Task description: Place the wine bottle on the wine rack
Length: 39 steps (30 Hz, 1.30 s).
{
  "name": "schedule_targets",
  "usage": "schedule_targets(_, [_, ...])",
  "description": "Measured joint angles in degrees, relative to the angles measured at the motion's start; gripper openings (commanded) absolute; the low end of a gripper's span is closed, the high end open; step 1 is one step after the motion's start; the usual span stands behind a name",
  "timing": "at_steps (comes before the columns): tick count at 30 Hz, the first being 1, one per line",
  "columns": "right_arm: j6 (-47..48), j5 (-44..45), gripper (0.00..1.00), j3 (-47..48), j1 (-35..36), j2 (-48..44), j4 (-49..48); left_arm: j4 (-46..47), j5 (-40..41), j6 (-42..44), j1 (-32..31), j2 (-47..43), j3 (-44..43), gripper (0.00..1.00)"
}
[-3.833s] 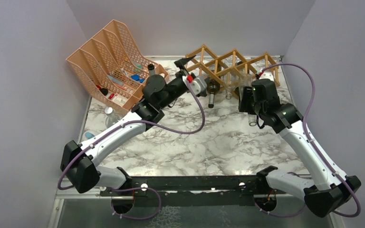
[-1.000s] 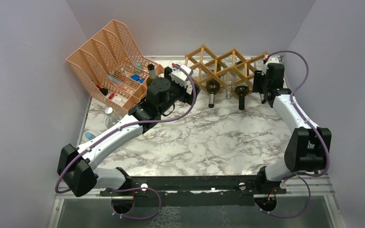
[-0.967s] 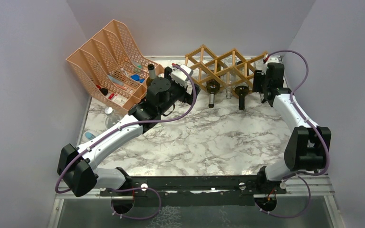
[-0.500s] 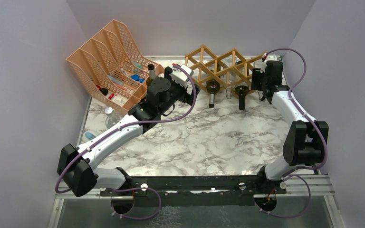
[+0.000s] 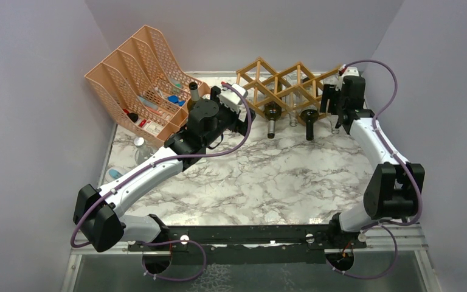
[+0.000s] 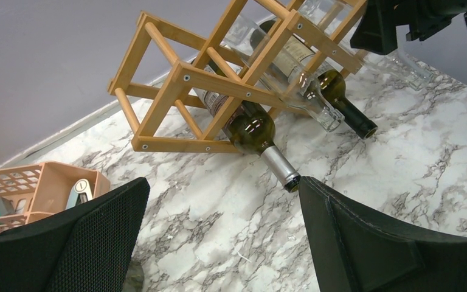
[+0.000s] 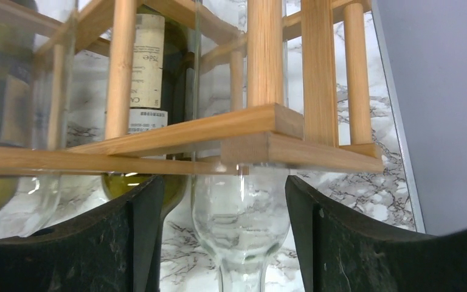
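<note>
Clear wine bottle [image 7: 238, 225] laid in the wine rack [image 5: 283, 82]

The clear wine bottle is seen lying in the right end cell of the wine rack, neck pointed toward the arms. The right tool [image 7: 222, 194] is spread loosely around its shoulder. The left tool [image 6: 222, 182] is opened wide and empty over the worktop [image 5: 267, 176], near the rack's left end.

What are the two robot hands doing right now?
Left gripper: open, holding nothing.
Right gripper: open, jaws either side of the clear bottle, not squeezing it.
</note>
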<state>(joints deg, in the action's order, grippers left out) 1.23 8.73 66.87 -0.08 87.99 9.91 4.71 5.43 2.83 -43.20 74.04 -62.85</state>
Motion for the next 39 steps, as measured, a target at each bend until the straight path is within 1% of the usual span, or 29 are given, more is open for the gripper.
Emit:
schedule_targets(3, [-1.4,-0.1,0.76,0.3,0.1,-2.8,2.1,-0.3,0.0,-0.1,0.0,0.0,0.0,0.99])
schedule_targets(6, [-3.4,-0.7,0.71,1.0,0.1,-5.9,4.7,-0.8,0.2,-0.8,0.0,0.0,-0.2,0.99])
schedule_targets(9, [-6.0,-3.8,0.67,1.7,0.1,-9.5,7.3,-1.0,0.5,-2.1,0.0,0.0,-0.6,0.99])
schedule_targets(12, [-8.6,-10.7,0.63,2.4,0.0,-12.7,10.0,-1.0,0.8,-3.6,0.0,-0.2,-1.2,0.99])
schedule_targets(18, [-12.0,-28.1,0.63,2.1,0.5,-16.5,11.2,-1.5,3.7,-5.2,0.0,-4.8,-1.2,0.99])
schedule_targets(21, [-12.9,-33.1,0.64,1.2,2.7,-18.6,11.1,-1.5,5.3,-5.6,0.0,-8.5,-1.6,0.99])
schedule_targets(22, [-13.2,-33.8,0.64,1.1,4.6,-19.2,11.0,-1.5,5.9,-5.6,0.0,-9.8,-1.7,0.99])
schedule_targets(26, [-14.0,-34.6,0.64,1.0,15.7,-19.7,9.0,-1.6,8.3,-5.6,0.0,-13.4,-2.7,0.99])
schedule_targets(30, [-15.7,-33.5,0.64,-0.5,25.6,-19.2,4.9,-3.0,11.6,-5.4,0.0,-16.0,-4.0,0.99])
schedule_targets(34, [-16.5,-27.6,0.66,-0.8,35.0,-15.8,0.3,-4.3,14.7,-5.0,0.0,-18.7,-4.3,0.99])
schedule_targets(39, [-15.9,-17.2,0.68,1.1,46.6,-7.6,-3.4,-4.9,17.7,-4.3,0.0,-22.3,-4.3,0.99])
